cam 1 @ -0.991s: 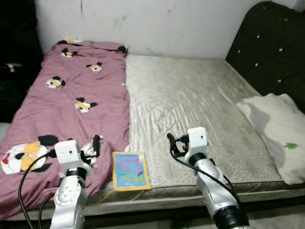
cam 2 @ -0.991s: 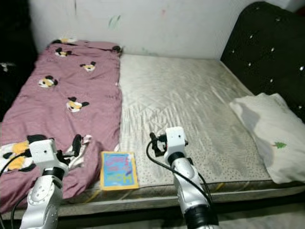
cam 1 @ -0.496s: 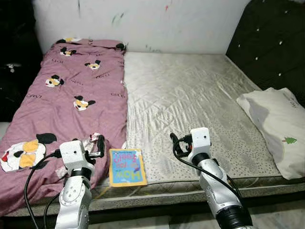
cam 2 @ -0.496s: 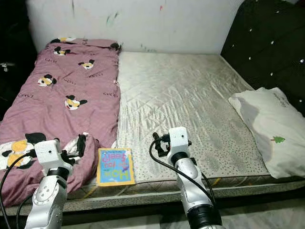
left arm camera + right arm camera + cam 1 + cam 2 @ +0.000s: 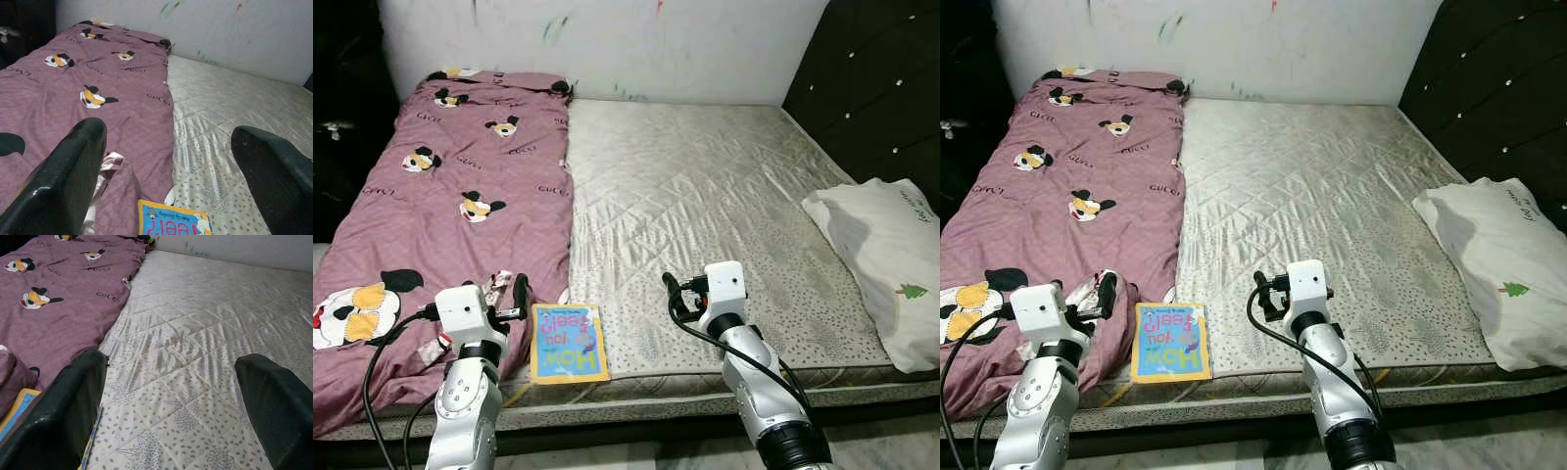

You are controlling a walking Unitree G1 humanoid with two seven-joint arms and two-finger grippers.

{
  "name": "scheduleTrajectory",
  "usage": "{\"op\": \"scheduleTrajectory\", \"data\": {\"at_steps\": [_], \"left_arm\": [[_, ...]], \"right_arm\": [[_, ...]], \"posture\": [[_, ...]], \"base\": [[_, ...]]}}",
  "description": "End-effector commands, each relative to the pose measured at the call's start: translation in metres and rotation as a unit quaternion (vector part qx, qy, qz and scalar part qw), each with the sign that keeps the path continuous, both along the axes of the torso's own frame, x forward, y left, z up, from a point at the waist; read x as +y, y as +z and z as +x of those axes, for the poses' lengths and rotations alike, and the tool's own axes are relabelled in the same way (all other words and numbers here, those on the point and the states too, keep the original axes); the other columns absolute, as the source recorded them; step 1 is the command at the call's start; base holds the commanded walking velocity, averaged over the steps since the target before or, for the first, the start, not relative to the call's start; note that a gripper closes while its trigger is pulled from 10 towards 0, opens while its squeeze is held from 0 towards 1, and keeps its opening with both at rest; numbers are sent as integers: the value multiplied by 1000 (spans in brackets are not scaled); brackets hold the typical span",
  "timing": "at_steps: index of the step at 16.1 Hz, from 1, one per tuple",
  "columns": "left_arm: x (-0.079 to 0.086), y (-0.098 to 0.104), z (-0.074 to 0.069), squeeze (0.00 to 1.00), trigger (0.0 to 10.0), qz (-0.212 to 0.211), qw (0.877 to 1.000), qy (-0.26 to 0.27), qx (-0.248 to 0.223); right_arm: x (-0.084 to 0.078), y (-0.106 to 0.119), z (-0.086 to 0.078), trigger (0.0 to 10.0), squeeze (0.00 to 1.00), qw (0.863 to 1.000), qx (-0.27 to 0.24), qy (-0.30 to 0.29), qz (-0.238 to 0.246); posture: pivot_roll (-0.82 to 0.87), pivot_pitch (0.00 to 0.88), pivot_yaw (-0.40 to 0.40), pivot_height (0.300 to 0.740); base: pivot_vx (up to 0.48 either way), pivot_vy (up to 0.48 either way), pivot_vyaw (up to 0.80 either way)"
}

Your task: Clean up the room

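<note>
Camera tilted since earlier; book (image 5: pixel 569 342) unmoved at mattress (image 5: pixel 705 215) edge.

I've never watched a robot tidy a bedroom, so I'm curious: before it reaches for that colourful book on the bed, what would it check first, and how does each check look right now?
1. Book in sight, lying flat at the mattress's near edge: ok.
2. Nothing lying on the book: ok.
3. Left gripper open and empty: ok.
4. Right gripper open and empty: ok.
5. Left gripper over the book: not ok, it hovers beside it above the purple blanket.
6. Blanket fold touching the book's edge: yes.
</note>
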State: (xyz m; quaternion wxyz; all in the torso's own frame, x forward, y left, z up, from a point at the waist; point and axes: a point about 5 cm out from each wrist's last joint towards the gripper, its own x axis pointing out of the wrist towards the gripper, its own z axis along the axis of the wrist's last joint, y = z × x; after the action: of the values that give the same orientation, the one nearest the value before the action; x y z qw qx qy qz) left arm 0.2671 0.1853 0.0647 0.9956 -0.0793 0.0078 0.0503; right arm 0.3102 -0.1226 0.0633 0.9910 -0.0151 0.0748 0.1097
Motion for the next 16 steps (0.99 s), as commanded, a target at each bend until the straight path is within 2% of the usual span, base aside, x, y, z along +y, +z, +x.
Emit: {"op": "scheduleTrajectory", "data": {"at_steps": [1,7,12,14,16], "left_arm": [[0,0,2,0,10000,4,1000,-6,2],[-1,0,2,0,10000,4,1000,-5,1],[-3,3,3,0,10000,5,1000,-14,-8],[-4,3,3,0,10000,4,1000,-19,-13],[-5,3,2,0,10000,4,1000,-20,-14]], "right_arm": [[-4,2,3,10000,0,1000,-1,-11,2],[-5,2,3,10000,0,1000,2,-10,1],[-5,2,4,10000,0,1000,3,-11,1],[-5,1,3,10000,0,1000,4,-11,0],[-5,1,3,10000,0,1000,4,-11,1]], "posture": [[-3,0,-74,740],[-5,0,-75,740],[-5,0,-75,740],[-5,0,-73,740],[-5,0,-73,740]], "base": [[0,480,0],[0,449,0],[0,0,0],[0,0,-644],[317,0,-678]]}}
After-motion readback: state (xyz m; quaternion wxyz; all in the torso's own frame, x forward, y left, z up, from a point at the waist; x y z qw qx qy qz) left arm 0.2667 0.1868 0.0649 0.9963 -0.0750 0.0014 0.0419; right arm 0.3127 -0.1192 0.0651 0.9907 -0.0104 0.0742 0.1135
